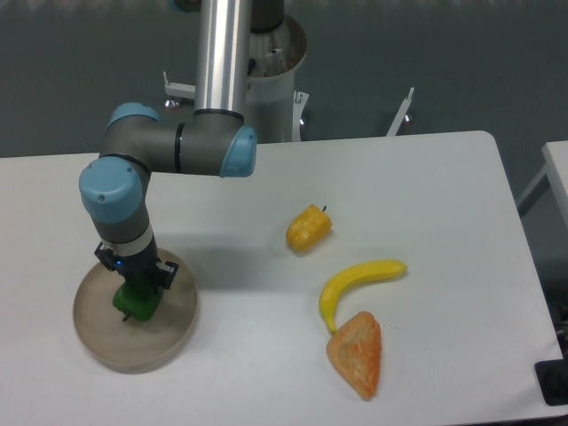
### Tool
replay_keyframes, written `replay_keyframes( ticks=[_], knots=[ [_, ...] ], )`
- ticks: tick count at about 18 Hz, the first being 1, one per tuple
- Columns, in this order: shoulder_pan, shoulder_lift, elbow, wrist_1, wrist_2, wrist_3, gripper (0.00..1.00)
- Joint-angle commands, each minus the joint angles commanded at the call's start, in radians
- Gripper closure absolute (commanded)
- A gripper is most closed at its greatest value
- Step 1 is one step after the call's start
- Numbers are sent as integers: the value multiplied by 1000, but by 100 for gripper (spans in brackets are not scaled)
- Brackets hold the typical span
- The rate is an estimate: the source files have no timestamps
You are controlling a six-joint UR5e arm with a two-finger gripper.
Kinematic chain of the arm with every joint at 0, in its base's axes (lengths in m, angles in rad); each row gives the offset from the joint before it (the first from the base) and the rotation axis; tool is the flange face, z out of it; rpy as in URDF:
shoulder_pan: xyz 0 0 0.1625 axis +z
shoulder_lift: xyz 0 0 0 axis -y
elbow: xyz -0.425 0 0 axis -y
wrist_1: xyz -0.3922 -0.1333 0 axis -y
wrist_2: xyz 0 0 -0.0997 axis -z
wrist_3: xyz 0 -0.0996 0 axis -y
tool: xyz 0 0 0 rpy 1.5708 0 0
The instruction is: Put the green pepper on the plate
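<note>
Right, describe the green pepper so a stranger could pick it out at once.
Start at the white table and go to its front left corner, where a round beige-tan plate sits. Above its middle, under the arm's claw, is the small glossy bright-green bell pepper. It is the only green thing; the other small pepper, mid-table, is yellow-orange.

No readable text, label, brand, number or sign is seen anywhere in the frame. Nothing legible is carried by the arm's grey and blue joints at upper left, nor by the white table surface.
</note>
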Motion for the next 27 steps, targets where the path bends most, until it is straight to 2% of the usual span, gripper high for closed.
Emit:
replay_keyframes(
  ticks=[12, 16, 21, 22, 25, 27],
  knots=[
    [-2, -12, 3, 0, 2, 14, 58],
    [-2, -11, 3, 2, 2, 15, 52],
    [-2, -6, 2, 2, 3, 17, 13],
    [-2, -3, 2, 3, 9, 15, 3],
    [12, 18, 17, 2, 5, 17, 0],
    [52, 46, 15, 5, 12, 20, 0]
  ],
)
